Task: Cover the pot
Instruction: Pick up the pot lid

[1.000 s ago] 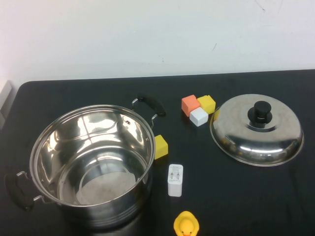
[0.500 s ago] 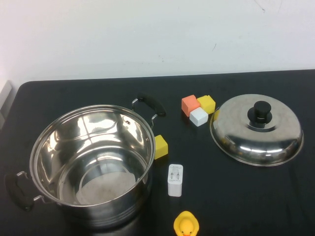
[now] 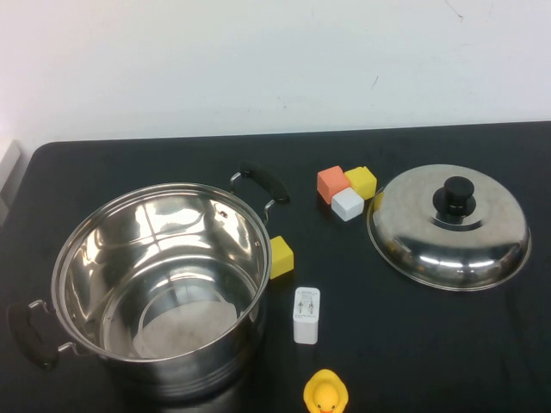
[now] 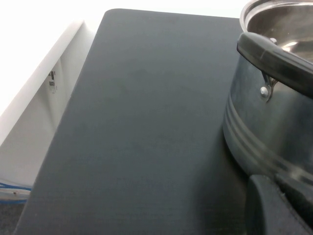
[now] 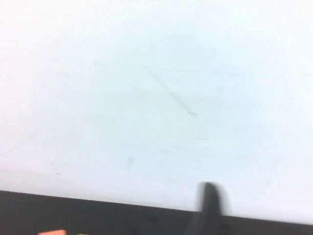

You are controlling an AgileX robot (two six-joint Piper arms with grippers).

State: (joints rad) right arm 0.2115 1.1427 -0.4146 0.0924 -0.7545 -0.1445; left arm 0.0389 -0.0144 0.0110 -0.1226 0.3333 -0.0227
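The pot [image 3: 159, 284] is a large shiny steel stockpot standing open on the left of the black table [image 3: 129, 163], with black side handles at back right [image 3: 265, 182] and front left [image 3: 30, 335]. The domed steel lid [image 3: 448, 232] with a black knob [image 3: 454, 198] lies on the table at the right, apart from the pot. Neither gripper shows in the high view. My left gripper [image 4: 274, 208] shows only as a dark part low beside the pot's outer wall [image 4: 269, 127]. My right gripper [image 5: 210, 200] shows as a blurred dark part facing the white wall.
Orange [image 3: 331, 182], yellow [image 3: 362, 181] and white [image 3: 348, 205] cubes sit between pot and lid. Another yellow cube [image 3: 281, 256] touches the pot's right side. A white charger [image 3: 306, 315] and a rubber duck [image 3: 325, 394] lie in front.
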